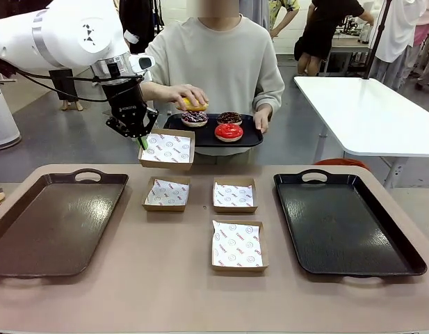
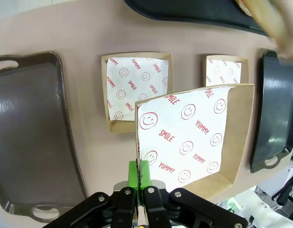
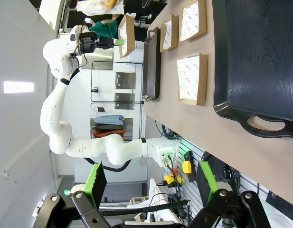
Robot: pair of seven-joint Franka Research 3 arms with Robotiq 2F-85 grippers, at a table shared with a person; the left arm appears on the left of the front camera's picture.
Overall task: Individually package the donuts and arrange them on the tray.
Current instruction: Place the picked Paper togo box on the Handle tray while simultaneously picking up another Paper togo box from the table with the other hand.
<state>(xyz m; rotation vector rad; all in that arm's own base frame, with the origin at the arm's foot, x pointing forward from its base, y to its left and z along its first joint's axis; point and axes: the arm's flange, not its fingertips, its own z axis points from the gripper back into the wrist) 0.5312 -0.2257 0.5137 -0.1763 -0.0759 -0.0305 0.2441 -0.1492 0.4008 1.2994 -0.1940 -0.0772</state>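
Box is pinched by one wall in your left gripper. The green pads are together on the card near a corner, so the box hangs off to one side and looks slightly tilted. Your right gripper has its jaws wide apart and holds nothing.

Places relative to that box:
- Yellow donut is just above its far edge, in the person's hand.
- Purple donut, brown donut and red donut are just beyond it, on the small tray the person holds up.
- Three spare boxes lie below it on the table, nearer you.
- Brown tray is below and left of it. Black tray is well off to the right.

Handling, my read:
- The donuts look light and soft, and the glossy icing will likely smear or stick if anything touches the top. Don't pinch one across the ring. If you must, take it low on the plain sides.
- Better to move them only in the boxes, gripping a wall as you do now.
- The box is thin card, and a one-wall grip near a corner will probably let it sag or twist once a donut lands. Level it first and move slowly.
- The paper liner may let the donut slide if you tilt.
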